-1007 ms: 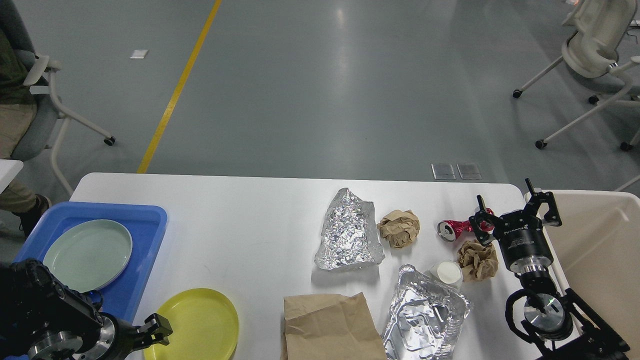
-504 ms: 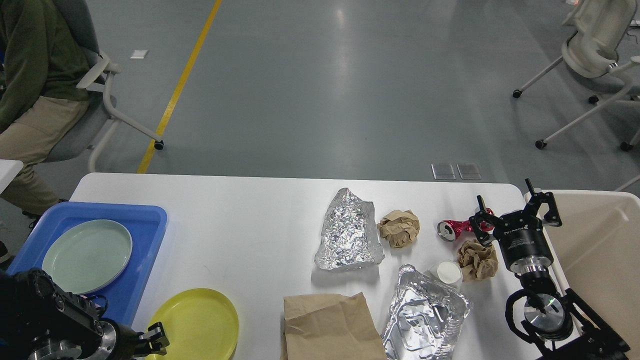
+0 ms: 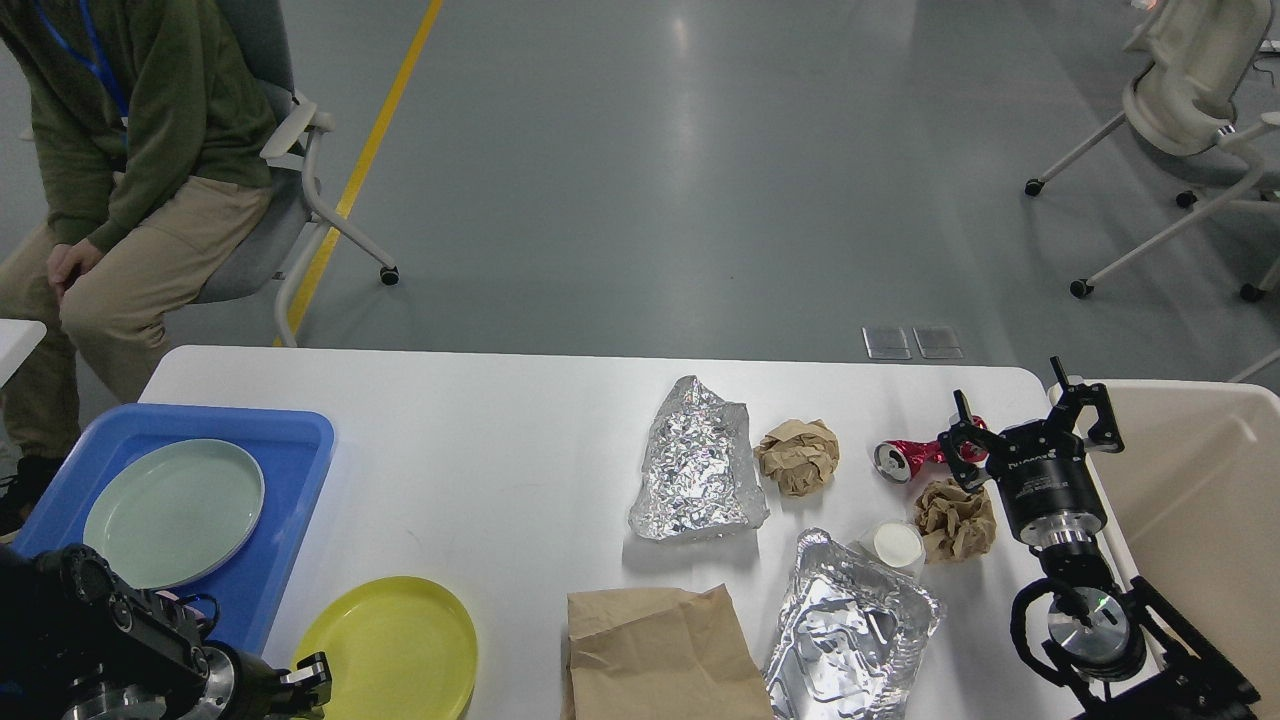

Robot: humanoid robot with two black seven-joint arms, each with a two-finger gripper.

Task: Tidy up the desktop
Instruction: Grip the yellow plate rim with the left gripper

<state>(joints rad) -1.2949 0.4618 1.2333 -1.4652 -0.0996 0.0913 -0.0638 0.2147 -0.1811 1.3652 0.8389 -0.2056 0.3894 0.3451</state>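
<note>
Desktop [image 3: 520, 440] fills the lower view, white and littered. At its left edge a blue tray [image 3: 290, 435] holds one pale green plate [image 3: 175, 512]; a yellow plate [image 3: 388, 648] lies just beside it at the near edge. A beige bin [image 3: 1200, 480] stands past the right edge, its inside apparently bare. A crumpled foil tray [image 3: 850, 625] sits at the near edge. The right gripper [image 3: 1030, 420] is spread wide beside a crushed red can [image 3: 905, 458]. The left gripper [image 3: 310, 680] is dark; I cannot tell its state.
</note>
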